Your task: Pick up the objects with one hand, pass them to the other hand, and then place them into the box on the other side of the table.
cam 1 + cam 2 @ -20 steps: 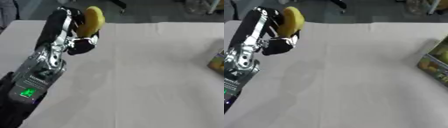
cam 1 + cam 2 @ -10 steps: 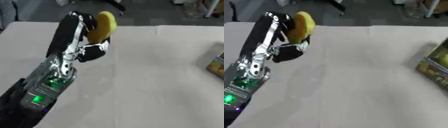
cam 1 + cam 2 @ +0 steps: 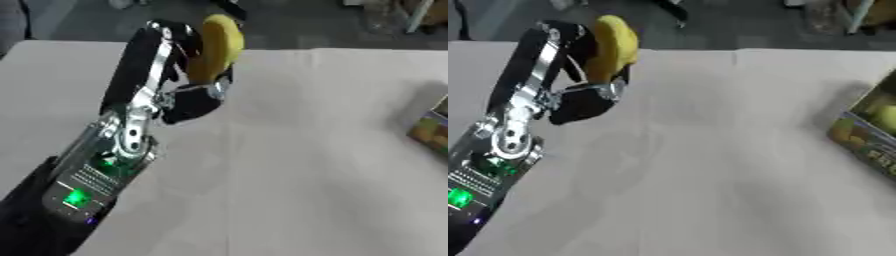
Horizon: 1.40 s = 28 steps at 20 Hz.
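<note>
My left hand (image 3: 188,97) is raised over the left part of the table, its fingers curled round a thick, rounded yellow object (image 3: 215,46) that stands nearly upright above the palm. The same object (image 3: 612,47) shows near the table's far edge in the right eye view. A green and yellow printed box (image 3: 868,135) sits at the table's right edge, partly cut off by the frame. My right hand shows in neither view.
A white cloth covers the table (image 3: 297,150). A dark floor with chair legs lies beyond the far edge (image 3: 289,25). My left forearm (image 3: 96,170), with green lights, crosses the lower left.
My left arm has swung to the right and toward the table's middle, carrying the yellow object with it. The camera has barely shifted.
</note>
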Available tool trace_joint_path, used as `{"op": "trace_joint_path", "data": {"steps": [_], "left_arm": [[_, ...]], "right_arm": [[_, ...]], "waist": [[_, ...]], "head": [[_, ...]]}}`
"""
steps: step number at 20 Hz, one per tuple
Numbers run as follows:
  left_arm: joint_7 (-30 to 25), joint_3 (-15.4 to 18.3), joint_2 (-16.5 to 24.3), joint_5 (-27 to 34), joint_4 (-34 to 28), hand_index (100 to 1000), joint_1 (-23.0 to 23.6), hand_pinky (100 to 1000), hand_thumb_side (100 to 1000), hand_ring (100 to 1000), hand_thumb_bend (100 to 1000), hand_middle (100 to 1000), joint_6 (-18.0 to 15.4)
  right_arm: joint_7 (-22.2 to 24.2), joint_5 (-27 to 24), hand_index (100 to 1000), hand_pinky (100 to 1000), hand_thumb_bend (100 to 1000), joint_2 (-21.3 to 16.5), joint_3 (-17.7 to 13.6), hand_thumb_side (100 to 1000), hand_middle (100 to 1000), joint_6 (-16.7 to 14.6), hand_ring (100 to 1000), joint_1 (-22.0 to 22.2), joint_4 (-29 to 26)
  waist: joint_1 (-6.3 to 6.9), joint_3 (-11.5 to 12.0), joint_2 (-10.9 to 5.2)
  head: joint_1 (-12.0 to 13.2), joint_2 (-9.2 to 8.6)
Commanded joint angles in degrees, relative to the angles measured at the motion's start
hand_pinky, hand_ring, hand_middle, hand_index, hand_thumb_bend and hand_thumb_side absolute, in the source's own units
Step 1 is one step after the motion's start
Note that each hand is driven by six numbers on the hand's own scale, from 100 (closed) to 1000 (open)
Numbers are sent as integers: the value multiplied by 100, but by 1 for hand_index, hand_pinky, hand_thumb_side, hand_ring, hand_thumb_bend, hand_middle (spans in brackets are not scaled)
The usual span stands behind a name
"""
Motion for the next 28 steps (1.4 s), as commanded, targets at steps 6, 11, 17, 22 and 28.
{"op": "trace_joint_path", "data": {"steps": [6,11,17,22,28], "left_arm": [[-16,-125,-134,-512,242,394,-23,440,134,471,159,424,-181],[-42,-172,-147,-712,488,395,41,448,124,475,168,427,-293],[-53,-190,-107,-869,737,395,155,448,121,475,172,426,-447],[-8,-187,-161,-1030,829,397,174,449,117,475,166,426,-552],[155,-147,-234,-1332,985,396,232,454,104,479,166,428,-860]], "right_arm": [[1031,439,942,804,139,293,959,535,772,343,943,-1076,214],[1381,470,960,809,124,827,1046,571,788,470,963,-1271,200],[1577,547,969,816,110,1535,1025,584,800,585,978,-1255,107],[1885,759,976,820,100,2056,1206,606,810,634,991,-1283,273],[1997,993,975,792,100,2556,1358,632,812,676,954,-1209,409]], "waist": [[-127,-24,-239],[-146,-57,-259],[-188,-167,-322],[-234,-229,-367],[-250,-204,-372]], "head": [[-106,162],[-18,169],[-28,175],[-9,185],[-28,208]]}}
